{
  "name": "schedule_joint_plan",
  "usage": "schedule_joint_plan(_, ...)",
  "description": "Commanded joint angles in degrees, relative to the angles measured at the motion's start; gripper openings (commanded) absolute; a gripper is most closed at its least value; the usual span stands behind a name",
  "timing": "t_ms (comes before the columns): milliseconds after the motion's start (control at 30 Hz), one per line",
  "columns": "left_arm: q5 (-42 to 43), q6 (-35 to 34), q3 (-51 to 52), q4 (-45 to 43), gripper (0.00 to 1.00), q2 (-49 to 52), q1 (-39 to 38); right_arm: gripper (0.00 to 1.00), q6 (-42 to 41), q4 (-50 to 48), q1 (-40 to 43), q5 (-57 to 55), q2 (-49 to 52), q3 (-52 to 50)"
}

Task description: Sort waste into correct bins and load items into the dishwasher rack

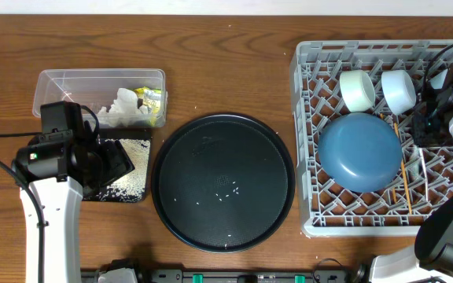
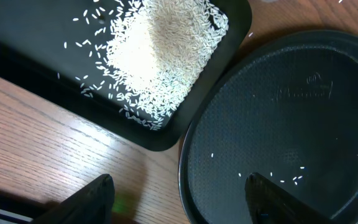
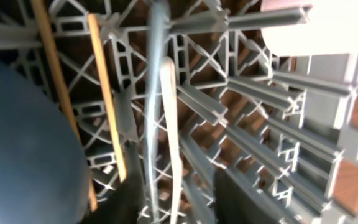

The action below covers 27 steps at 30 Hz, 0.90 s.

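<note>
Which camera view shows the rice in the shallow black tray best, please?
Left wrist: the rice pile sits close, unobstructed. Overhead shows it small, partly behind the left arm. Right wrist shows none.

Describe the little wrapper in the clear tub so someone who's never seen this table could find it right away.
Look to the back-left of the table for the clear plastic tub, just behind the shallow black tray. At the tub's right end, the wrapper lies against crumpled white napkins. It is the only yellow-green thing in there; all else is white.
</note>
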State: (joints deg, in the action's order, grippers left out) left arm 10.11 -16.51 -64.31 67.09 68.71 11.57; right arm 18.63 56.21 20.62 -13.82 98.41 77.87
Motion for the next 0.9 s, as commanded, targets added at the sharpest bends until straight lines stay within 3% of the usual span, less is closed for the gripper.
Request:
schedule_joint_plan(0, -0.33, -0.24, 0.35, 0.13, 0.69, 0.2, 0.24, 0.52, 0.24, 0.15, 0.22, 6.4, 0.28, 0.33)
schedule_joint_plan(33, -0.33, -0.24, 0.35, 0.13, 0.69, 0.2, 0.24, 0.61, 0.24, 0.42, 0.2, 8.96, 0.28, 0.33)
schedule_joint_plan(133, -0.33, -0.26, 0.35, 0.13, 0.69, 0.2, 0.24, 0.73, 0.26, 1.07, 0.2, 15.26, 0.26, 0.35)
schedule_joint_plan(333, -0.33, -0.24, 0.35, -1.22, 0.69, 0.2, -0.24, 0.83, -1.9, 1.86, -0.07, 27.78, -0.35, 0.61)
schedule_joint_plan(400, -0.35, 0.07, 0.33, -2.95, 0.69, 0.2, -2.05, 0.99, -2.71, 1.84, -0.63, 31.65, -0.87, 1.05)
schedule_joint_plan(733, -9.57, 0.57, -1.79, -8.7, 0.7, 5.29, -23.32, 0.99, -8.41, -0.13, -12.2, 33.33, -4.83, 1.86)
schedule_joint_plan(867, -9.51, 5.05, -6.47, -4.96, 0.7, 11.85, -26.34, 0.99, -11.76, -0.87, -15.67, 33.33, -4.87, 1.86)
